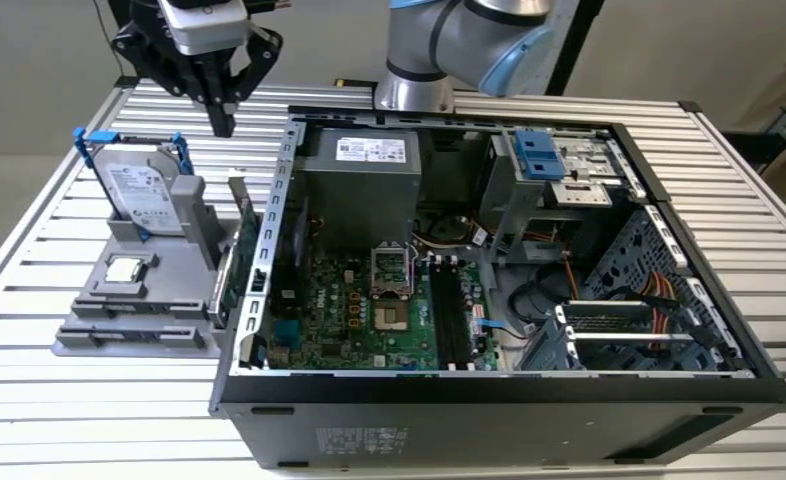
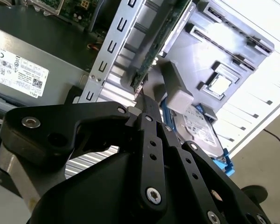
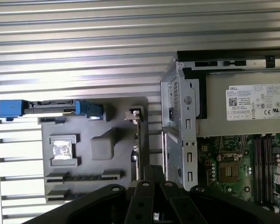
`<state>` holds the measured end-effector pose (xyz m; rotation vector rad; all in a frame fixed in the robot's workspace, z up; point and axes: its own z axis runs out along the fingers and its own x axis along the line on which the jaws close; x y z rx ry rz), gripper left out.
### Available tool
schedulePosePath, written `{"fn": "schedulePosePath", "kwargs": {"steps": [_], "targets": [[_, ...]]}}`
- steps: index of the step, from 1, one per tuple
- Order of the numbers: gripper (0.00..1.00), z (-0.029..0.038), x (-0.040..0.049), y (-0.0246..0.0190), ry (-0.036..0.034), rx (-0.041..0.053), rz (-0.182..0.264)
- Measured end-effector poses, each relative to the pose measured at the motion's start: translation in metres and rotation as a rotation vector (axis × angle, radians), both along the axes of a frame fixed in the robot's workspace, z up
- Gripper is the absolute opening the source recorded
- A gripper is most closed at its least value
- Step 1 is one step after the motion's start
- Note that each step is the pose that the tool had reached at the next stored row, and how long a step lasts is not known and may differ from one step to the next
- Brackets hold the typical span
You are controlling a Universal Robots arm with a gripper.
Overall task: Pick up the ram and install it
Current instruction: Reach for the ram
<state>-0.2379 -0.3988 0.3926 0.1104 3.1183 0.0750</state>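
Status: early, with no pick made and no install made

- Slatted table [image 1: 46,200] carries everything; the pincer hangs above it, clear of the surface
- Open computer case [image 1: 500,400] lies beside the pincer, its near wall just to one side. Inside it, the motherboard's long black memory slots [image 1: 444,315] sit well apart from the pincer and look empty, as far as the exterior view shows
- Grey parts fixture [image 1: 113,300] lies below the pincer
- Hard drive [image 1: 140,190] stands upright in the fixture, below and a little aside of the fingertips
- Green card [image 2: 164,35] stands on edge between fixture and case, closest beneath the pincer
- Gripper [image 1: 220,122]: fingers drawn together, nothing seen between them
- CPU chip [image 1: 124,268] sits in its pocket, further from the pincer than the drive
- The ram is not in the pincer's grasp. The fixture's slotted rows [image 3: 84,176], at the end farthest from the pincer, hold thin dark strips; one may be the ram on edge, but this cannot be confirmed

Outstanding in my judgement: the whole task
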Motion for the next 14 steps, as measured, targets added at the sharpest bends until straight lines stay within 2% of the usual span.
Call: {"fn": "schedulePosePath", "kwargs": {"steps": [14], "targets": [[0.00, 0.0000, -0.0092, 0.0000, 0.0000, 0.0000, 0.000]]}}
